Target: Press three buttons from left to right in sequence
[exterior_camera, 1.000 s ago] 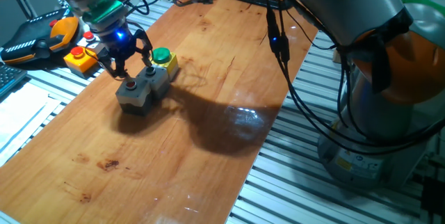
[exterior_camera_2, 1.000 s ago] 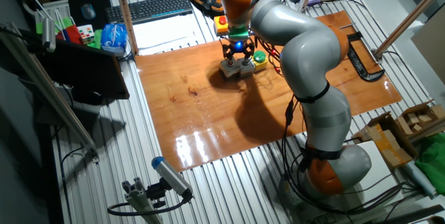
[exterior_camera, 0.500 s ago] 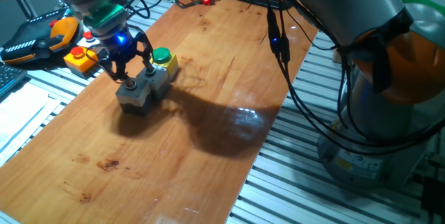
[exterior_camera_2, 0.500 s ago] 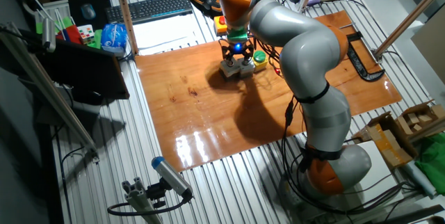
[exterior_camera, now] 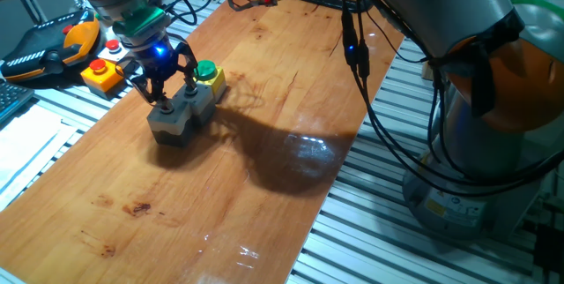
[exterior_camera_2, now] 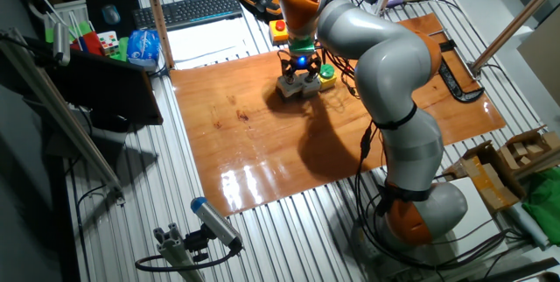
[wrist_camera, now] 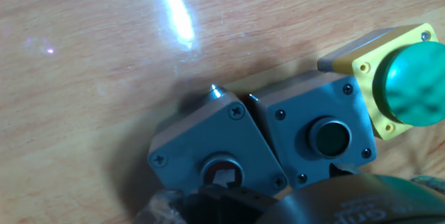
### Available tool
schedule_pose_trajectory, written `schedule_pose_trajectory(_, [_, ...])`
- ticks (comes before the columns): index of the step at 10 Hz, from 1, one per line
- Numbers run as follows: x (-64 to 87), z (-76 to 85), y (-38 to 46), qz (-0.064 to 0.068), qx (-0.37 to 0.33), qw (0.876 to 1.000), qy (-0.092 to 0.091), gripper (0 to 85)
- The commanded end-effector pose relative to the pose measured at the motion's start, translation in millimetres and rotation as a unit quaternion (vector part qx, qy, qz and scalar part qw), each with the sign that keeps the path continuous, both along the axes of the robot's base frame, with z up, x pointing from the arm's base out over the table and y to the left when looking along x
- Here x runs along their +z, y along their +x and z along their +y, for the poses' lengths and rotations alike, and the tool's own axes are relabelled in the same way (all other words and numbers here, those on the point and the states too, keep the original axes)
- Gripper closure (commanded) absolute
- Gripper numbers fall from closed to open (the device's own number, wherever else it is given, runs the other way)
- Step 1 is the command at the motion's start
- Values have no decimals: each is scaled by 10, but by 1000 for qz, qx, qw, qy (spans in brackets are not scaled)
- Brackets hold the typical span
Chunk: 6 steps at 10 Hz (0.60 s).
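Note:
The three buttons sit in a joined row on the wooden table: a grey box [exterior_camera: 169,123] on the left, a grey box with a teal button [exterior_camera: 199,103] in the middle, and a yellow box with a big green button [exterior_camera: 206,72] on the right. My gripper [exterior_camera: 163,101] is open, with one fingertip down on the left grey box and the other on the middle grey box. The hand view shows the left box [wrist_camera: 208,147], the teal button [wrist_camera: 329,138], the green button [wrist_camera: 414,85] and my dark fingertips [wrist_camera: 215,197] at the left and middle buttons. The other fixed view shows my gripper [exterior_camera_2: 297,75] on the same row.
A separate orange box with a red button [exterior_camera: 103,73] stands on the slats left of the table. A black and orange pendant [exterior_camera: 53,46] lies beyond it. Cables [exterior_camera: 352,46] hang from the arm over the table's right side. A keyboard [exterior_camera_2: 197,8] lies behind the table.
My gripper has come down a little onto the left and middle grey boxes. The left box's red button showed between the links one second ago and still shows in the hand view now.

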<state>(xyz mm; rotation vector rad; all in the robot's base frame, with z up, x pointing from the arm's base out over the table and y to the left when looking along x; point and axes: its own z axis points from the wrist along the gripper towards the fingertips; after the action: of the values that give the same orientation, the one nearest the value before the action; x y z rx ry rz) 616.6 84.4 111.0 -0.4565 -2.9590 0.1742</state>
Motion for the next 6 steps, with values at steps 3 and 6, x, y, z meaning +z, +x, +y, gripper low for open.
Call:
schedule_pose_trajectory(3, [-28,-12,3,1,1,1000,1,167])
schedule_pose_trajectory(6, [-27,-31,34,2,4,1000,4,167])
